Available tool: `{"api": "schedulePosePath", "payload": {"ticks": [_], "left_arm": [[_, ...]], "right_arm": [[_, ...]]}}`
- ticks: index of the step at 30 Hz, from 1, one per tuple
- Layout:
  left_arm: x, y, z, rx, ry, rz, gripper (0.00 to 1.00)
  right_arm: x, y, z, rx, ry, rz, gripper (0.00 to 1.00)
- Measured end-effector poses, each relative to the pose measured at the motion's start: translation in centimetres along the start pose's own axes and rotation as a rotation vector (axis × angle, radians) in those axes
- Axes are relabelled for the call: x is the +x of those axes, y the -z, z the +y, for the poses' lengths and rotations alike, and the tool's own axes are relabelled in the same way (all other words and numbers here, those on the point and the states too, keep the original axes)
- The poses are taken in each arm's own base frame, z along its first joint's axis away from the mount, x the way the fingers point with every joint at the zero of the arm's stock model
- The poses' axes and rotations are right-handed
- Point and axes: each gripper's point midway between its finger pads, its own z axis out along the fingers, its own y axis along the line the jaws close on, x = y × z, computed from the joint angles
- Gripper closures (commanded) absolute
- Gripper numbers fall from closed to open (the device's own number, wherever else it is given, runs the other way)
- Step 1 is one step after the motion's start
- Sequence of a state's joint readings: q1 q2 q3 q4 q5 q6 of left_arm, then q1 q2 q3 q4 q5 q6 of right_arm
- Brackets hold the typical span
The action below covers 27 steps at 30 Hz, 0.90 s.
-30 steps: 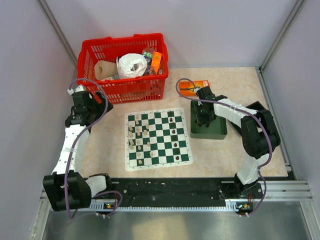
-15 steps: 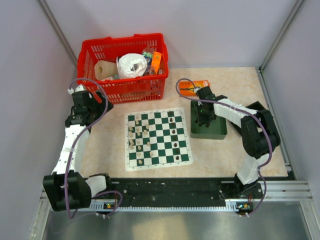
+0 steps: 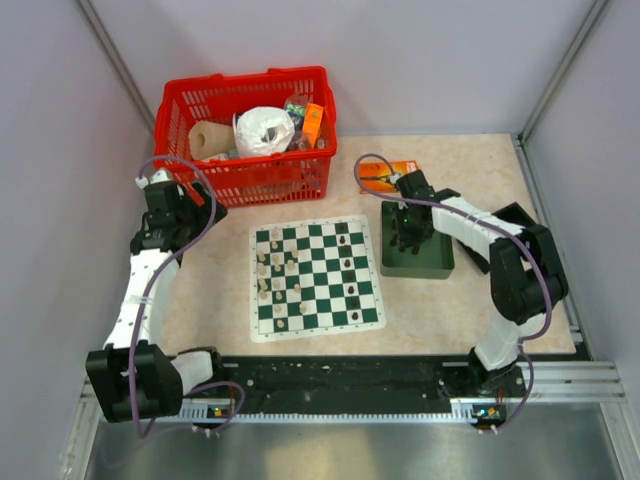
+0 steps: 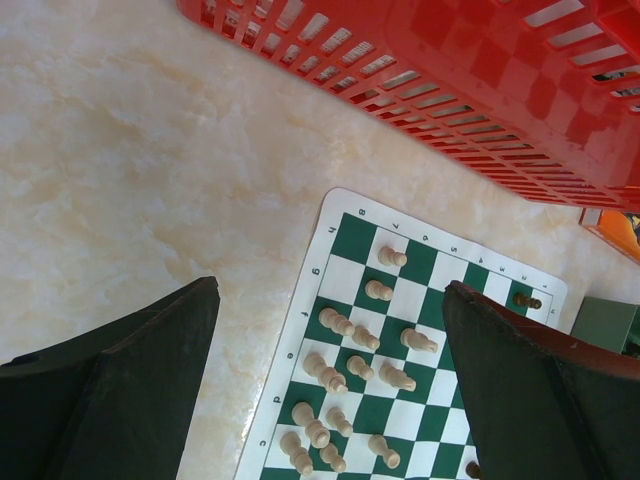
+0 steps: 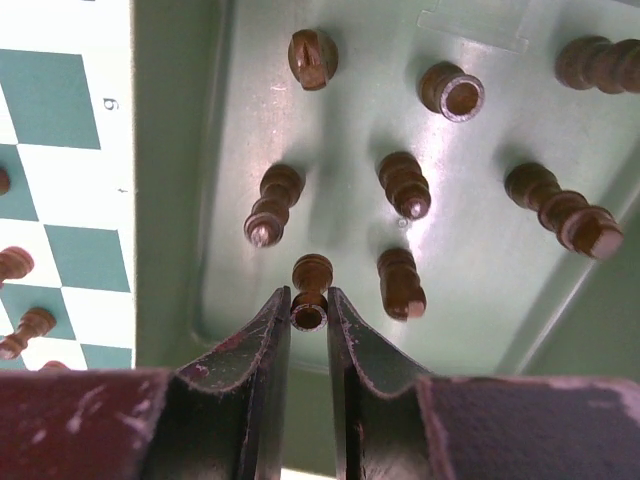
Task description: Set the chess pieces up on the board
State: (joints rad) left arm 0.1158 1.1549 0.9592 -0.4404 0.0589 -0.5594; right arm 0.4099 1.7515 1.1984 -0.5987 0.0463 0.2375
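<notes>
Closed with the right jaws on a dark rook (image 5: 309, 292), low centre of the right wrist frame, down in the dark green tray (image 5: 470, 260) at the right of the board (image 3: 316, 275). Gripped at the head end, as far as can be told, with the base poking out beyond the tips. Judged as the pick-up step for a dark man, with more dark pieces (image 5: 403, 185) loose in the tray and cream pieces (image 4: 335, 322) already crowding the board's left files. Lift straight up first, clear of the tray wall and of the neighbouring piece (image 5: 402, 285) just beside on the right, before swinging left toward the board. Watch for a pivot in so high a pinch. Go slowly and set down upright, centred on one square, without brushing standing men. Open only after seating the base flat. Left jaws spread wide, holding nothing, hovering above bare bench (image 4: 150, 150) at the left of the overhead frame, near the red basket (image 3: 245, 130)
</notes>
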Motion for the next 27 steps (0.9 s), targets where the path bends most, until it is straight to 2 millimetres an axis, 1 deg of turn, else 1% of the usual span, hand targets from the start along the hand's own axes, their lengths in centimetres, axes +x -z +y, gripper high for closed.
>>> {"api": "schedulePosePath", "payload": {"ticks": [5,9,13,17,19,21,24,25,27], "left_arm": [[0.0,0.0,0.0,0.0,-0.005,0.0,0.02],[0.0,0.0,0.0,0.0,-0.008,0.0,0.01],[0.0,0.0,0.1,-0.003,-0.01,-0.002,0.01],[0.0,0.0,0.1,-0.003,-0.013,-0.003,0.01],[-0.1,0.2,0.1,-0.002,-0.014,-0.005,0.01],[-0.1,0.4,0.1,-0.001,-0.017,-0.006,0.01],[-0.2,0.9,0.1,-0.002,-0.023,-0.013,0.01],[-0.2,1.1,0.1,-0.003,-0.027,-0.019,0.01],[-0.4,1.4,0.2,-0.007,-0.031,-0.026,0.01]], "right_arm": [[-0.7,2.6,0.1,-0.007,-0.003,-0.032,0.81],[-2.4,5.1,0.8,-0.025,-0.001,-0.092,0.81],[-4.6,7.1,2.8,-0.062,0.017,-0.161,0.81],[-5.9,8.2,5.5,-0.113,0.044,-0.202,0.81],[-6.6,8.0,6.7,-0.134,0.052,-0.213,0.81],[-7.0,7.0,7.5,-0.146,0.053,-0.209,0.81],[-6.8,4.8,8.0,-0.14,0.046,-0.176,0.81],[-6.6,3.9,8.0,-0.134,0.044,-0.159,0.81],[-6.2,2.6,8.0,-0.126,0.037,-0.132,0.81]]}}
